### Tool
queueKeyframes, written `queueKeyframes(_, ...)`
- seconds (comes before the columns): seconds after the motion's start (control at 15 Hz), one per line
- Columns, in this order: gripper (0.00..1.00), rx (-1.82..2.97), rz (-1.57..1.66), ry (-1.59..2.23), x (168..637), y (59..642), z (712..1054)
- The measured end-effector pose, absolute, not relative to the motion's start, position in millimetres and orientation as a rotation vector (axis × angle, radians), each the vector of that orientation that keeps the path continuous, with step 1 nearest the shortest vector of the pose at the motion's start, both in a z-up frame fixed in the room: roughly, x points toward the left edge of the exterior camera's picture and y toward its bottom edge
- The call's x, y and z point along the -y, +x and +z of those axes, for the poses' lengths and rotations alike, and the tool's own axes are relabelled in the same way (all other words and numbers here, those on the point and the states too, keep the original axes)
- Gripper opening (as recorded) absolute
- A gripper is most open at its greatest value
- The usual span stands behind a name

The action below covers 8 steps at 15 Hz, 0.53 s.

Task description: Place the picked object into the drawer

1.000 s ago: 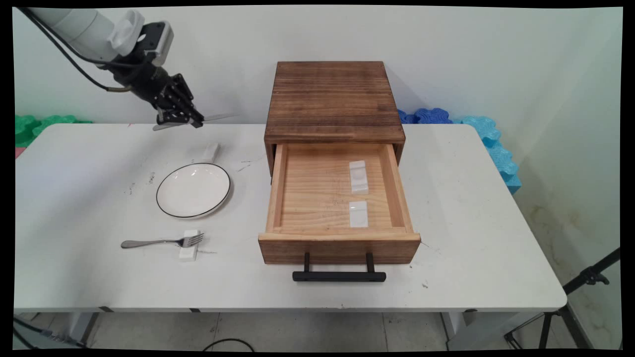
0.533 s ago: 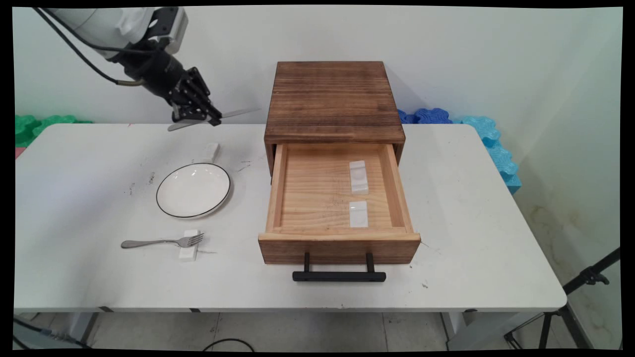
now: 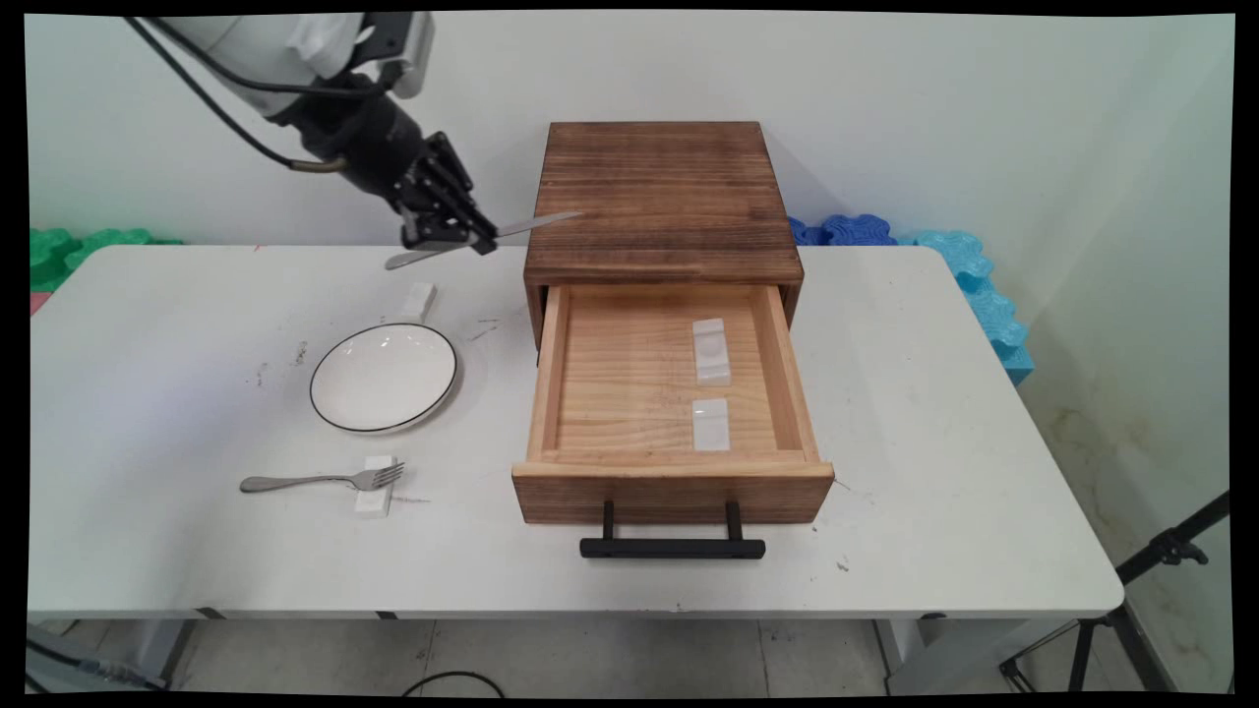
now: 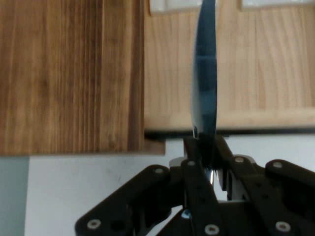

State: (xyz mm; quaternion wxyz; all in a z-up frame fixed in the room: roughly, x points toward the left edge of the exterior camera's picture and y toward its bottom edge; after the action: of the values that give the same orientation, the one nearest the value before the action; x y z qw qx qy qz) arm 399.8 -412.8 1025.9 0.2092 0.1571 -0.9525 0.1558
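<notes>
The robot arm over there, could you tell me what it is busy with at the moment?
The gripper is shut on a table knife, holding it level in the air above the table's far side, with the blade tip reaching over the wooden cabinet's left edge. The cabinet's drawer stands pulled open with two white rests inside. On the table to the left lie a white plate, a fork propped on a small white rest, and another white rest beyond the plate.

On the desk (image 3: 934, 492), plate (image 3: 384, 378) lies left of the open drawer (image 3: 672, 393); fork (image 3: 323, 480) nearer; two rests (image 3: 711, 350) inside the drawer.
</notes>
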Motion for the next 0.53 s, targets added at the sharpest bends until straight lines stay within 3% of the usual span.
queueKeyframes(0.53, 0.0, 2.621, 0.445, 0.447, 427.8, 334.1, 1017.9)
